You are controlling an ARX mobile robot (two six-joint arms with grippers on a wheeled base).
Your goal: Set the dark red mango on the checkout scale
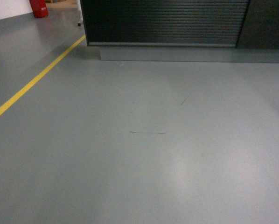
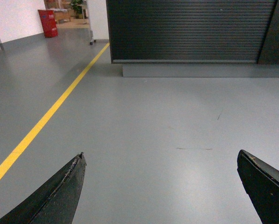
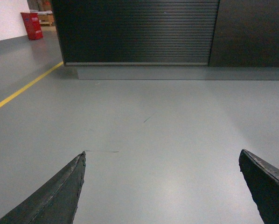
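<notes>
Checkout (image 1: 167, 21) beyond grey floor (image 1: 139, 154)

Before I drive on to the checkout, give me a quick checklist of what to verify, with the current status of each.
1. Checkout ahead: ok, ribbed front and plinth in view.
2. Floor to it free: ok, only faint scuffs.
3. Left tool open, empty: ok.
4. Right tool open, empty: ok.
5. Mango found: not ok, in no view.
6. Scale found: cannot tell, countertop out of frame.
</notes>
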